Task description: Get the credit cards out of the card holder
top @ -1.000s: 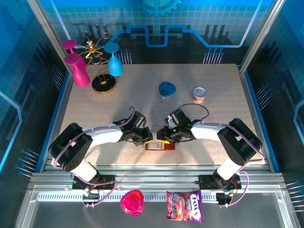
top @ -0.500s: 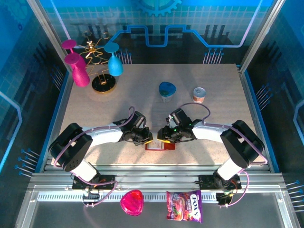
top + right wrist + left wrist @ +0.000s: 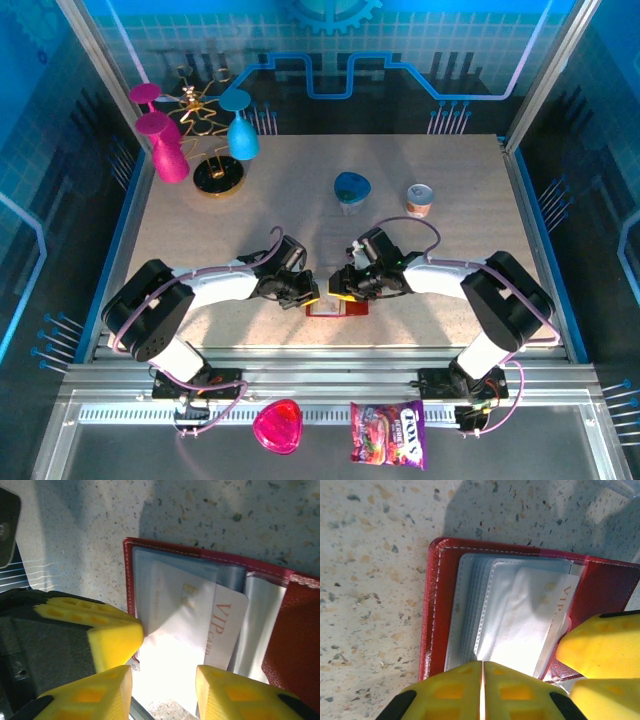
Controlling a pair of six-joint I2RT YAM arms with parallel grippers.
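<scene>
Our left arm [image 3: 215, 285] and right arm [image 3: 442, 272] share the same build: smooth white link shells between bulky black joint housings, on black base brackets. A thin lilac cable [image 3: 240, 265] loops along each. Our jaws carry blocky, bevelled pads [image 3: 520, 695] of bright yellow.

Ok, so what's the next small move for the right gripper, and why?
Probably close the right gripper on the white card and pull it free. The card sticks partway out of the red wallet, its edge between the open fingers, while the shut left gripper sits at the wallet's edge.
</scene>
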